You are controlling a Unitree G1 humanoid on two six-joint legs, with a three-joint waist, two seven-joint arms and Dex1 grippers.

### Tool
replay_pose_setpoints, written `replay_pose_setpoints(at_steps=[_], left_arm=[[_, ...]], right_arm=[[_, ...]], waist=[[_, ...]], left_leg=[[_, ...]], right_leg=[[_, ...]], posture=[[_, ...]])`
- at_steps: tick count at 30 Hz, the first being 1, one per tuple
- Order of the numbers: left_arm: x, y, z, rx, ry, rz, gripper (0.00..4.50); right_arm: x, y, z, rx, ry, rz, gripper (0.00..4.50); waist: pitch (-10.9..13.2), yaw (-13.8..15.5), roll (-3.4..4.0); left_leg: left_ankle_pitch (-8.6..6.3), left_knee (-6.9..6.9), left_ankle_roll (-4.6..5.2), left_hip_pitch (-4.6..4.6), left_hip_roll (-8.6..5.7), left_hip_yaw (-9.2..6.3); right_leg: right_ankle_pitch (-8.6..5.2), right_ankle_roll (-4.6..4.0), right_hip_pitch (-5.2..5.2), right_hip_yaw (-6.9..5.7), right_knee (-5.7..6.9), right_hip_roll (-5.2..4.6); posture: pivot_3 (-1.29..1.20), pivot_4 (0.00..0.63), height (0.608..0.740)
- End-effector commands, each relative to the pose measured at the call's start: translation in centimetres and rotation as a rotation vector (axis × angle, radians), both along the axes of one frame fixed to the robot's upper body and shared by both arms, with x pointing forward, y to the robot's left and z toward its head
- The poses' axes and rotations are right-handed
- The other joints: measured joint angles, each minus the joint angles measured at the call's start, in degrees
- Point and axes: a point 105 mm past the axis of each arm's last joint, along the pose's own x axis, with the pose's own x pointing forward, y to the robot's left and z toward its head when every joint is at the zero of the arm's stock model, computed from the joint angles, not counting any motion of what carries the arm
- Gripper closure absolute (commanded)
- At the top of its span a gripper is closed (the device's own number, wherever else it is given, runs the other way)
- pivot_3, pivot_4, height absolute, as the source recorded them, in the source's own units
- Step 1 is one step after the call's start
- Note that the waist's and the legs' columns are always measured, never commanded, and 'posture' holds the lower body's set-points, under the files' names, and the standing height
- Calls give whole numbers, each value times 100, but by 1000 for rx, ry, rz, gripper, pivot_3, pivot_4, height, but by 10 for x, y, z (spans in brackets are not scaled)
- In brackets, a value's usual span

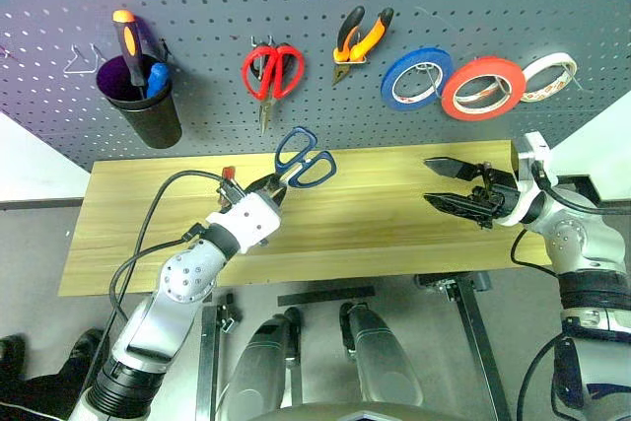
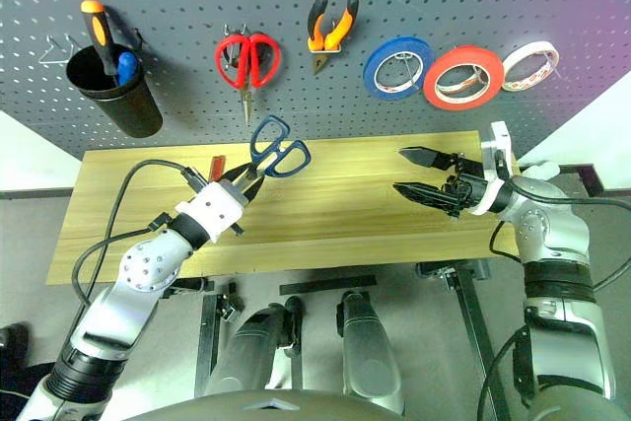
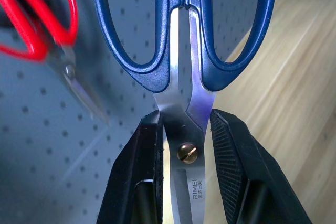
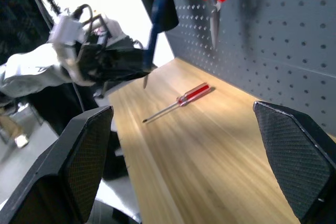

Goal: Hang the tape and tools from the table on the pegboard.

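Note:
My left gripper is shut on the blades of the scissors, whose dark blue handles point up toward the pegboard, above the table. In the left wrist view the fingers clamp the scissors at the pivot screw. My right gripper hovers open and empty over the table's right part, pointing left. The red tape and the orange-and-black pliers hang on the pegboard. The red-handled screwdriver lies on the table near the board, behind my left gripper.
Red-handled scissors hang just above the held scissors. A black cup with a screwdriver hangs at the left, beside wire hooks. A blue roll and a white roll flank the red tape.

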Motion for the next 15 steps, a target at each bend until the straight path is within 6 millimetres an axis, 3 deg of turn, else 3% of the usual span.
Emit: replay_pose_setpoints(at_steps=[1, 15], left_arm=[[-4, 4, 31, -9, -148, 2, 3540], [7, 17, 55, -15, -290, 76, 3540]], right_arm=[[0, -8, 4, 36, -18, -29, 0], [8, -7, 2, 21, -13, -44, 0]], waist=[[-1, 2, 1], [-4, -3, 1]], left_leg=[[0, 0, 0, 0, 0, 1], [1, 6, 1, 0, 0, 7]], right_leg=[[0, 0, -2, 0, 1, 0], [2, 3, -2, 1, 6, 1]], posture=[[-234, 237, 740], [-231, 240, 740]])
